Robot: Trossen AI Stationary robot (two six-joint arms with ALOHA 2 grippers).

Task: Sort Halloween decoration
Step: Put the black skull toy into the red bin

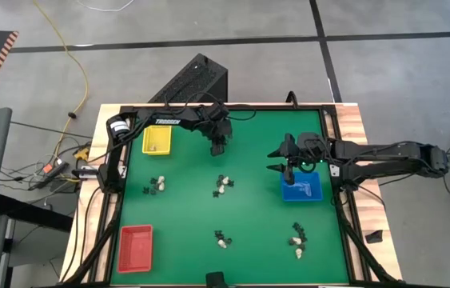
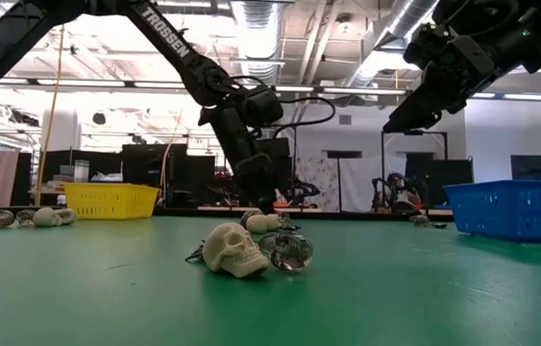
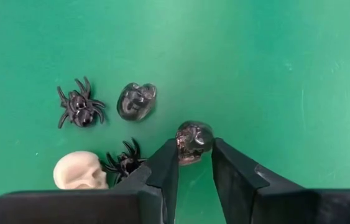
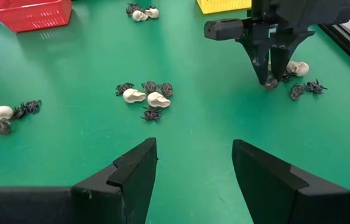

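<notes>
Small Halloween decorations lie in clusters on the green mat: cream skulls, dark see-through skulls and black spiders. My left gripper stands at the far middle cluster, shut on a dark see-through skull. Beside it lie a black spider, another dark skull, a cream skull and a second spider. My right gripper hangs open next to the blue tray, holding nothing. My left gripper pinches the dark skull's two sides between its fingertips. The fingers come steeply from above, slanting down onto the mat. The skull sits at mat level between the tips, only at their free ends.
A yellow tray stands at the far left, a red tray at the near left. More clusters lie at the left, the middle, the near middle and the near right. Bare mat lies between them.
</notes>
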